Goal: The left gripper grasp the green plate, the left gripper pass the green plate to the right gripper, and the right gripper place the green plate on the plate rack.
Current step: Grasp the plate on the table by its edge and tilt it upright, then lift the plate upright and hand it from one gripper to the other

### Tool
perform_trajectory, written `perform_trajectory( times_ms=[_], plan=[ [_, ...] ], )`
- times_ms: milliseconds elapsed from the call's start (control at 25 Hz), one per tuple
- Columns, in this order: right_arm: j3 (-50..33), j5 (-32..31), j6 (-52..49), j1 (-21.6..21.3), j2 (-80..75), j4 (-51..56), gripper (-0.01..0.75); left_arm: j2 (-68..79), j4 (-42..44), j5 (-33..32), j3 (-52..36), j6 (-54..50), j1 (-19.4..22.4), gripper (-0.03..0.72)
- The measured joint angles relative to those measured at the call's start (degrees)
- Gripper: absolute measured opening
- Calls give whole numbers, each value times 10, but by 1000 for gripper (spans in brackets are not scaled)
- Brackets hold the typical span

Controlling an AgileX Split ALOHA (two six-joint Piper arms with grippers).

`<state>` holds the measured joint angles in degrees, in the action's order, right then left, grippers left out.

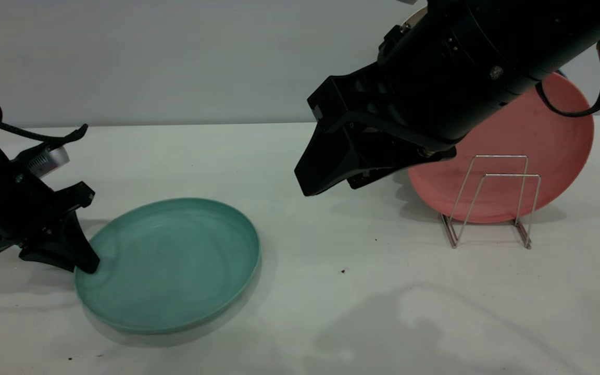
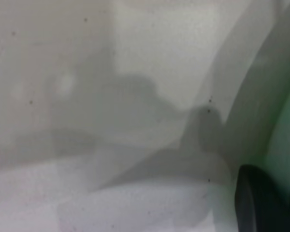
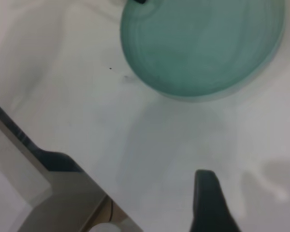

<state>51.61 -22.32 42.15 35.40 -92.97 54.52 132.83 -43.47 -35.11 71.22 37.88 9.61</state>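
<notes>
The green plate (image 1: pixel 170 263) lies on the white table at the front left, and its near edge looks blurred. My left gripper (image 1: pixel 87 266) is low at the plate's left rim with its fingers closed over the rim. In the left wrist view one dark finger (image 2: pixel 261 203) sits against the green rim (image 2: pixel 285 140). My right gripper (image 1: pixel 331 187) hangs open and empty above the table's middle, between the plate and the plate rack (image 1: pixel 492 200). The right wrist view shows one finger (image 3: pixel 210 203) and the green plate (image 3: pixel 203 43) farther off.
A salmon-pink plate (image 1: pixel 508 151) stands upright in the back of the rack. The rack's front wire loops hold nothing. The table's edge (image 3: pixel 53 164) shows in the right wrist view. Bare table lies between the green plate and the rack.
</notes>
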Motion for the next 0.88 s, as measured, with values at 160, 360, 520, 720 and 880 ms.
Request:
perform_trajectory(
  times_ms=[160,360,520,720,880],
  plan=[
    [0,-4,-1,-1,0,0,469,0,0,-21,0,17,0,14],
    [4,-47,-1,-39,-5,12,469,-24,-11,-63,0,91,0,14],
    [29,-90,10,-83,-27,20,469,-59,-58,-89,0,160,0,14],
    [89,-135,15,-108,-72,27,469,-91,-91,-125,0,220,-2,14],
    [150,-171,15,-108,-126,46,469,-103,-94,-133,0,225,-12,14]
  ],
)
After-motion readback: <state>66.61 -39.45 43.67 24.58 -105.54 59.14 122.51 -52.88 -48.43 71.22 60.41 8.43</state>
